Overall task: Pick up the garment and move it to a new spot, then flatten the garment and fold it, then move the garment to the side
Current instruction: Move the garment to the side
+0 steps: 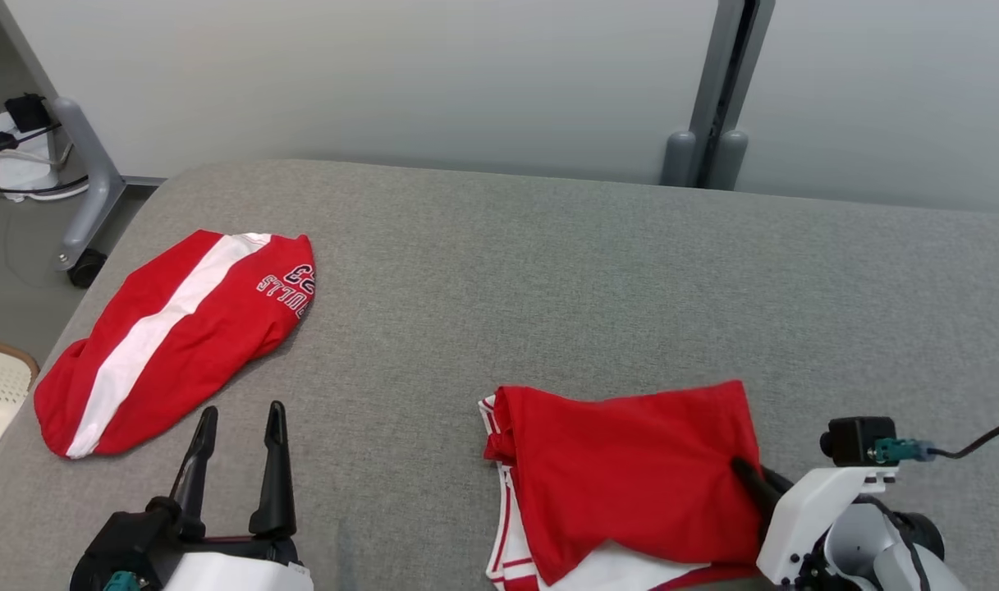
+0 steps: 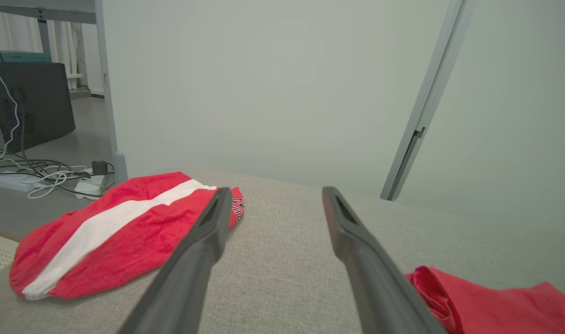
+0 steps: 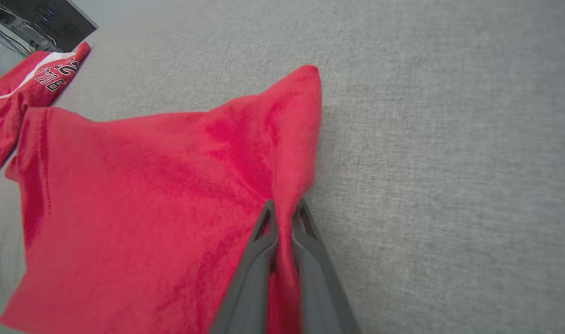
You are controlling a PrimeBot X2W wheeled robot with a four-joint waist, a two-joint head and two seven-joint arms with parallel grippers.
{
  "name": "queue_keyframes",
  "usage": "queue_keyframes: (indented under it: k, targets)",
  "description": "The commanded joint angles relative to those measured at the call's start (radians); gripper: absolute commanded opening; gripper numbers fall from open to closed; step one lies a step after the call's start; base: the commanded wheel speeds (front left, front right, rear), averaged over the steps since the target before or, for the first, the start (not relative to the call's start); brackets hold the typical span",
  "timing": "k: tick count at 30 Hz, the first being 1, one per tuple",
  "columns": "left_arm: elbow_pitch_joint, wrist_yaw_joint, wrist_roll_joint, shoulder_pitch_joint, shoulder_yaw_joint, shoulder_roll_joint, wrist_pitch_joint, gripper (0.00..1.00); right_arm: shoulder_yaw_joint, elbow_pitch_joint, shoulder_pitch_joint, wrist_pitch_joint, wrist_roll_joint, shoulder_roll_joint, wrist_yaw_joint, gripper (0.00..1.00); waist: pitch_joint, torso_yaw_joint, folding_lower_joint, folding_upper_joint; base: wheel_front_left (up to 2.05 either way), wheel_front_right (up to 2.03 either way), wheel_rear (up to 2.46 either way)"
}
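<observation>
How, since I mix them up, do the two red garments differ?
The left garment shows a white stripe and lettering; the right garment is plain red on top. The left garment lies free; the right pincer pinches the right garment's edge. Both are red, on the grey surface.

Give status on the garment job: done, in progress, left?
Done: nothing on this one; a striped garment lies at the left. In hand: right hand pinches the right edge of the red garment; left hand open, idle. Left: lift, move, flatten, fold, set aside.

Left hand (image 1: 242, 409) and right hand (image 3: 284, 205): long dark fingers (image 1: 273, 468), white shells (image 1: 803, 509); atop the right shell, black camera (image 1: 856, 437), teal plug (image 1: 900, 450), cable (image 1: 987, 442).
</observation>
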Motion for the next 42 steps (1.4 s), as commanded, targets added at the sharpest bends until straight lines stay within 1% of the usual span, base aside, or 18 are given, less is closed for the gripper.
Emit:
queue_keyframes:
  k: [1,6,7,10,18,24,30,34,39,42]
  targets:
    - [-0.009,0.000,0.008,-0.018,0.009,0.004,-0.001,1.00,-0.005,-0.017,-0.015,-0.024,-0.004,-0.023,0.000,0.00,0.001,-0.019,0.0000,-0.0001,0.00,0.00,0.00]
    - [-0.026,-0.013,0.020,-0.027,0.008,0.003,-0.001,1.00,-0.013,-0.057,-0.035,-0.076,-0.011,-0.065,0.000,0.00,0.005,-0.075,0.0000,-0.0001,0.00,0.00,0.00]
    - [-0.026,-0.013,0.020,-0.027,0.008,0.003,-0.001,1.00,-0.013,-0.057,-0.035,-0.076,-0.011,-0.065,0.000,0.00,0.005,-0.075,0.0000,-0.0001,0.00,0.00,0.00]
    - [-0.031,-0.018,0.012,-0.032,-0.013,0.003,-0.001,1.00,-0.020,-0.075,-0.043,-0.095,-0.011,-0.094,0.000,0.00,0.009,-0.137,0.0000,-0.0001,0.00,0.00,0.00]
    - [-0.037,-0.018,0.012,-0.050,-0.067,0.003,-0.001,1.00,-0.030,-0.091,-0.048,-0.116,-0.014,-0.102,0.000,0.00,0.019,-0.284,0.0000,-0.0001,0.00,0.00,0.00]
    - [-0.031,-0.025,0.022,-0.073,-0.103,0.004,-0.001,1.00,-0.038,-0.101,-0.043,-0.127,-0.006,-0.106,0.000,0.00,0.031,-0.365,0.0000,-0.0001,0.00,0.00,0.00]
    - [-0.016,-0.029,0.024,-0.097,-0.147,0.004,-0.001,1.00,-0.042,-0.111,-0.057,-0.137,-0.003,-0.104,0.000,0.00,0.052,-0.416,0.0000,-0.0001,0.00,0.00,0.00]
    - [-0.011,-0.027,0.028,-0.115,-0.157,0.004,-0.001,1.00,-0.040,-0.113,-0.076,-0.149,-0.007,-0.112,0.000,0.00,0.072,-0.439,0.0000,-0.0001,0.00,0.00,0.00]
    - [-0.016,-0.035,0.043,-0.144,-0.155,0.004,-0.001,1.00,-0.040,-0.105,-0.126,-0.162,-0.023,-0.138,0.000,0.00,0.119,-0.438,0.0000,-0.0001,0.00,0.00,0.00]
    - [-0.013,-0.042,0.058,-0.161,-0.148,0.004,-0.001,1.00,-0.041,-0.090,-0.180,-0.181,-0.019,-0.164,0.000,0.00,0.155,-0.433,0.0000,-0.0001,0.00,0.00,0.00]
